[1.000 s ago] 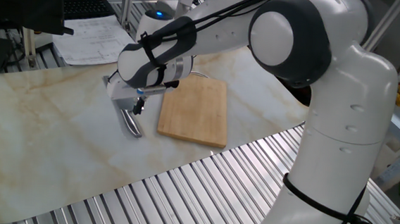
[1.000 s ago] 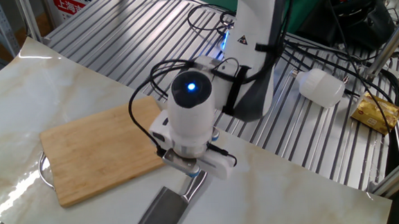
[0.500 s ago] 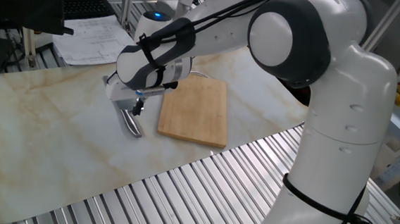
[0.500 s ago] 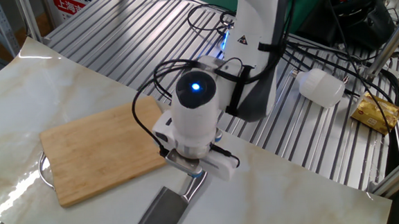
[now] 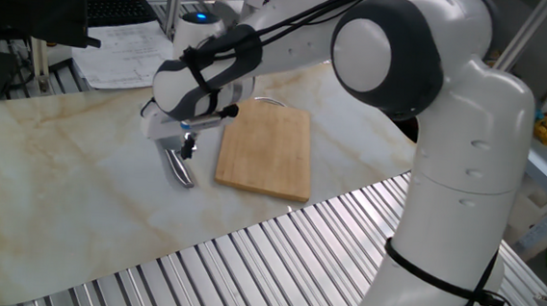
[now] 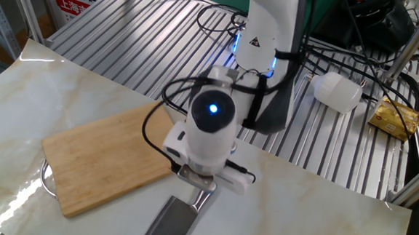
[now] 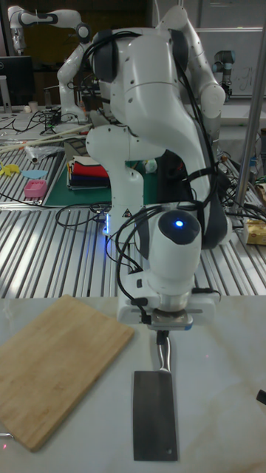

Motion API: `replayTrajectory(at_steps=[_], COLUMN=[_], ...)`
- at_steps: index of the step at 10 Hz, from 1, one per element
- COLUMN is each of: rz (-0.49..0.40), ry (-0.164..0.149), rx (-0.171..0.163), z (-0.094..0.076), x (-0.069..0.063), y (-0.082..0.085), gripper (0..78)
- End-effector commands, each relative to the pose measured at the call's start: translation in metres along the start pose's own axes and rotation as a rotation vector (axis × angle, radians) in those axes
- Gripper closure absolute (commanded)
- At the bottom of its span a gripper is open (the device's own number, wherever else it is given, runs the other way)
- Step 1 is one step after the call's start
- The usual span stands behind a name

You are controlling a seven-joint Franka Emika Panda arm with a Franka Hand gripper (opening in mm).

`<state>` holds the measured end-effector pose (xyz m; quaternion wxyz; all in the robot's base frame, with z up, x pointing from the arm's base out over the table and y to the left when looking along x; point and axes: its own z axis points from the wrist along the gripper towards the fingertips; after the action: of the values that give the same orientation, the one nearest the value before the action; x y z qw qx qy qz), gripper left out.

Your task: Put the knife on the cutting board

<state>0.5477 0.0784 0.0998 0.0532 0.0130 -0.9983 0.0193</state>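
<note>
Marble-patterned worktop under my cameras carries the knife, lying flat with its handle pointing toward the arm's base and its broad blade toward the tall camera. It sits just beside the cutting board, not on it. My gripper is down over the handle end, but the fingers are shut and do not pinch the handle. From the other side the board lies bare. Behind, on the slatted metal frame, I see a white jug.
</note>
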Motion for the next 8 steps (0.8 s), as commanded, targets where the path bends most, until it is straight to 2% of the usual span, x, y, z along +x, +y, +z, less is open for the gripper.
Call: replayTrajectory(at_steps=[1,2,3,6,8], rz=[0.019,0.035,0.037,0.031,0.074], ry=[-0.037,-0.061,-0.07,-0.063,-0.039], rx=[-0.006,-0.008,-0.008,-0.006,-0.002], z=[0.019,0.025,0.024,0.015,0.007], x=[-0.016,-0.021,-0.022,-0.028,-0.029], y=[0.014,0.018,0.017,0.013,0.012], gripper=[77.6,77.6,77.6,77.6,77.6])
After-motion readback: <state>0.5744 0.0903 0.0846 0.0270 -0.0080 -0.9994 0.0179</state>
